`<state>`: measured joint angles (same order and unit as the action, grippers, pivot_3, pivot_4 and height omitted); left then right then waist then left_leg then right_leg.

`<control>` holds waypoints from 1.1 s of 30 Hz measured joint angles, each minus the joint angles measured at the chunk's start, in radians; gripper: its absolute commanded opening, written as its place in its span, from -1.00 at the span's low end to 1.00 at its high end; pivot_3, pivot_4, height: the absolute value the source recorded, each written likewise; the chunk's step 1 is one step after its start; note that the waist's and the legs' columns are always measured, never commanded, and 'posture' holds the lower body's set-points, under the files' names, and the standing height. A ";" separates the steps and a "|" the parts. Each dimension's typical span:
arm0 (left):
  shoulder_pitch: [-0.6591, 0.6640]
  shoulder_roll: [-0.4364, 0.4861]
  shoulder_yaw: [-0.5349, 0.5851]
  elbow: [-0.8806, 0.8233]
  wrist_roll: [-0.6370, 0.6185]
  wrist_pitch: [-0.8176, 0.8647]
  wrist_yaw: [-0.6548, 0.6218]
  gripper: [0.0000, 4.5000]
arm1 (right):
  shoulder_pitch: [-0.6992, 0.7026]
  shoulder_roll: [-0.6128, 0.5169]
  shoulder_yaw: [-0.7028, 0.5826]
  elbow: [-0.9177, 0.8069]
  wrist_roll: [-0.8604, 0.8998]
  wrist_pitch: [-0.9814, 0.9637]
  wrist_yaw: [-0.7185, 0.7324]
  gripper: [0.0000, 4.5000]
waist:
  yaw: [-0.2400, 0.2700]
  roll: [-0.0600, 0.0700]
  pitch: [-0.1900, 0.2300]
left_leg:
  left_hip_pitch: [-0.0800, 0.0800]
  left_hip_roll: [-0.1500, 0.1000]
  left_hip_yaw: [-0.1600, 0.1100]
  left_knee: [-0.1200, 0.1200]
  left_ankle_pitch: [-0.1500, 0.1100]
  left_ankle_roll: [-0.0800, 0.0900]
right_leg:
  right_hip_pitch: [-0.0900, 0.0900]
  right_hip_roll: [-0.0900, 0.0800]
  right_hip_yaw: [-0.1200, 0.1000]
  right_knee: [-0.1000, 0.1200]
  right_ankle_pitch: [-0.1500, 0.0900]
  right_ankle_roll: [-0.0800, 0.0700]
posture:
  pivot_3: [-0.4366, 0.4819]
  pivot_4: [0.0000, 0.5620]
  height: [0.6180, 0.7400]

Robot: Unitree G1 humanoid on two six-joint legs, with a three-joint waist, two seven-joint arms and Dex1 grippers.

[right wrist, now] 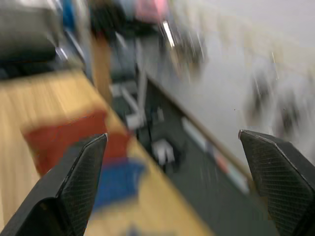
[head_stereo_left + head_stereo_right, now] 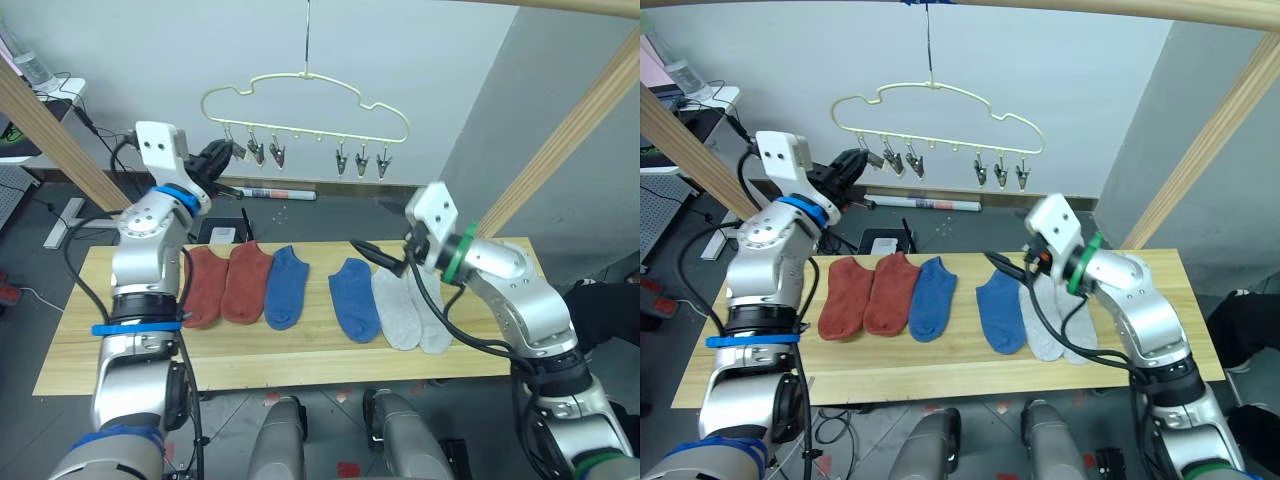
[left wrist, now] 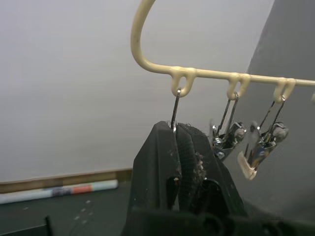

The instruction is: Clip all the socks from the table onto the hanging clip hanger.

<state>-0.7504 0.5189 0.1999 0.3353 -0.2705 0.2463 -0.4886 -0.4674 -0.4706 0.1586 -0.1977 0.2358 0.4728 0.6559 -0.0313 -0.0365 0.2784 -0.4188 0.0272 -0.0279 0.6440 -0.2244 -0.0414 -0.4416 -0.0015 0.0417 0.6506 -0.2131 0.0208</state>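
Observation:
The pale-yellow clip hanger [image 2: 305, 85] hangs above the far side of the table [image 2: 300, 355]. My left gripper [image 2: 222, 153] is raised to the hanger's left end and is shut on the leftmost clip [image 3: 174, 110]. Several other silver clips [image 2: 277, 153] hang empty. Six socks lie in a row on the table: two rust-red [image 2: 205, 285] [image 2: 245, 280], two blue [image 2: 285, 287] [image 2: 353, 297], two light grey [image 2: 397, 308] [image 2: 432, 320]. High over the right blue sock and the grey socks, my right gripper [image 2: 385, 262] is open and holds nothing.
Thick wooden frame poles slant at the left [image 2: 50, 130] and right [image 2: 575, 130]. A white tube [image 2: 265, 192] lies on the floor by the wall. A black box [image 2: 222, 234] and cables [image 2: 60, 215] sit behind the table's left end.

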 measured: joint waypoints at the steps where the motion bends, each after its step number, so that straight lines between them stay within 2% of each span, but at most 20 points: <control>1: 0.003 0.011 -0.001 -0.024 -0.009 0.044 -0.013 -0.99 | 0.008 -0.010 -0.004 0.031 -0.011 0.002 -0.004 1.00 | 0.000 0.000 0.000 | 0.000 0.000 0.000 0.001 0.000 0.000 | 0.000 0.000 0.000 0.000 0.000 0.001 | -0.09 -0.01 1.00; 9: -0.007 0.140 -0.024 -0.164 -0.136 0.478 -0.160 -0.99 | -0.058 -0.035 -0.017 0.358 -0.073 0.109 -0.027 1.00 | -0.006 0.000 0.000 | 0.002 0.001 0.000 0.001 0.000 0.000 | -0.001 0.007 0.000 0.003 -0.002 0.003 | -0.05 -0.03 1.00; 14: -0.050 0.173 -0.020 -0.168 -0.233 0.686 -0.226 -0.99 | -0.163 -0.011 0.006 0.634 -0.127 0.092 -0.014 1.00 | -0.008 0.000 0.000 | 0.002 0.001 0.000 0.001 0.000 0.000 | -0.002 0.008 0.001 0.005 -0.002 0.003 | -0.04 -0.03 1.00; 19: -0.064 0.183 0.003 -0.162 -0.258 0.754 -0.220 -0.99 | -0.232 0.021 0.023 0.862 -0.179 0.003 -0.004 1.00 | -0.009 0.000 0.000 | 0.002 0.001 0.001 0.001 0.000 0.000 | -0.002 0.008 0.002 0.005 -0.002 0.003 | -0.04 -0.03 1.00; 25: -0.060 0.182 0.002 -0.174 -0.266 0.767 -0.223 -0.99 | -0.293 0.047 0.042 1.038 -0.238 -0.117 0.010 1.00 | -0.009 0.000 0.000 | 0.002 0.001 0.001 0.001 0.000 0.000 | -0.002 0.008 0.002 0.006 -0.002 0.003 | -0.03 0.00 1.00; 29: -0.060 0.180 0.002 -0.176 -0.277 0.774 -0.222 -1.00 | -0.315 0.053 0.044 1.106 -0.270 -0.192 0.020 0.45 | -0.009 0.000 0.000 | 0.002 0.000 0.001 0.001 0.000 0.000 | -0.002 0.007 0.002 0.006 -0.002 0.003 | -0.02 0.00 1.00; 33: -0.056 0.180 0.002 -0.181 -0.280 0.778 -0.221 -1.00 | -0.321 0.058 0.044 1.122 -0.288 -0.217 0.035 -0.21 | -0.009 0.000 0.000 | 0.002 0.000 0.001 0.001 0.000 0.000 | -0.002 0.007 0.002 0.007 -0.002 0.003 | -0.02 0.01 1.00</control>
<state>-0.8063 0.6990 0.2020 0.1544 -0.5503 1.0244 -0.7101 -0.7881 -0.4131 0.2022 0.9246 -0.0519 0.2560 0.6904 -0.0402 -0.0366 0.2787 -0.4164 0.0275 -0.0268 0.6452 -0.2243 -0.0416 -0.4434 0.0059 0.0438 0.6572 -0.2149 0.0240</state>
